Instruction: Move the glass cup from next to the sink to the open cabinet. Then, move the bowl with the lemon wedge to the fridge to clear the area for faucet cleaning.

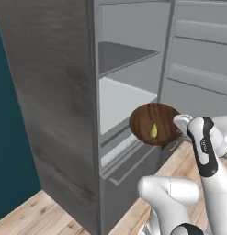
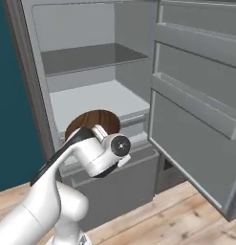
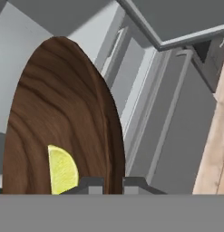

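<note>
1. The floor (image 1: pixel 50 215) under the robot is pale wood planking, with grain lines running along the boards, and a flat teal wall (image 1: pixel 9 137) stands off to the left of the claw.
2. Straight ahead of the claw is the fridge (image 1: pixel 55 114), a tall body in brushed grey steel, matte and faintly streaked on its outer side.
3. Its door (image 2: pixel 196 119) is swung wide open to the right of the claw, carrying long boxy racks in the same pale grey.
4. Inside, beyond the claw, there are 2 flat shelves: a darker upper shelf (image 2: pixel 91 57) and a pale, almost white lower shelf (image 2: pixel 100 100). Below them sits a grey drawer front (image 2: pixel 119 186).
5. The claw (image 3: pixel 112 181) is closed on the rim of the bowl (image 1: pixel 154 123), its 2 dark tips pinching the edge.
6. The bowl is round, shallow and dark brown with a strong wood grain, tilted so its hollow shows in the left base view.
7. A yellow lemon wedge (image 1: pixel 153 131) lies inside the bowl, just beside the tips.
8. The bowl hangs in the air at the fridge's open front, near the lip of the lower shelf.
</note>
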